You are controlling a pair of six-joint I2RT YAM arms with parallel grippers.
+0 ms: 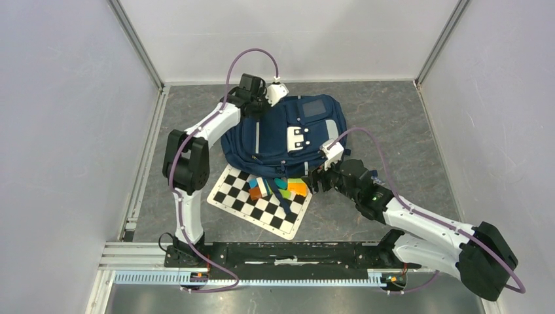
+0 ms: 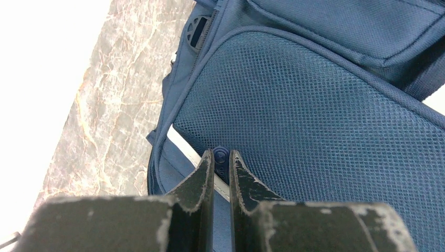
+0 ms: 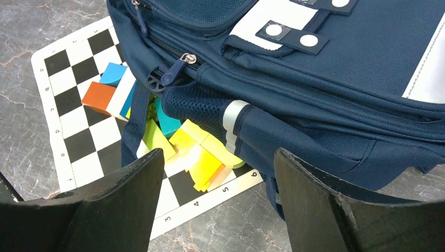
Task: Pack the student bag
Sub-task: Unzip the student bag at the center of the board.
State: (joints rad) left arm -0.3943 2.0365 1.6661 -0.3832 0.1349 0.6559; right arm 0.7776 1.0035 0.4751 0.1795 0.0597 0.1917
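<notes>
Two robot arms reach out from the 6 o'clock edge of a marbled grey table (image 1: pixel 393 124). Nearest, the right arm stretches in from 5 o'clock, and the right gripper (image 1: pixel 315 178) hangs with its fingers spread wide and nothing between them, just beside the 4 o'clock corner of the student bag (image 1: pixel 281 134). At the gripper's 9 o'clock lies a black-and-white chessboard mat (image 1: pixel 242 196), tilted on the table, its far edge tucked under the bag. A jumble of toy blocks (image 3: pixel 199 152) in yellow, teal, blue and orange rests on the mat, pressed against the bag's near edge and partly covered by it; a dangling navy strap (image 3: pixel 134 126) crosses them. The navy bag lies flat just beyond the table's centre toward 12 o'clock, front pockets and white patch facing up. Farthest, the left arm arches in from 8 o'clock to the bag's 11 o'clock corner, where the left gripper (image 2: pixel 221 155) has its fingers drawn nearly together on a small navy tab beside a mesh panel of the bag.
</notes>
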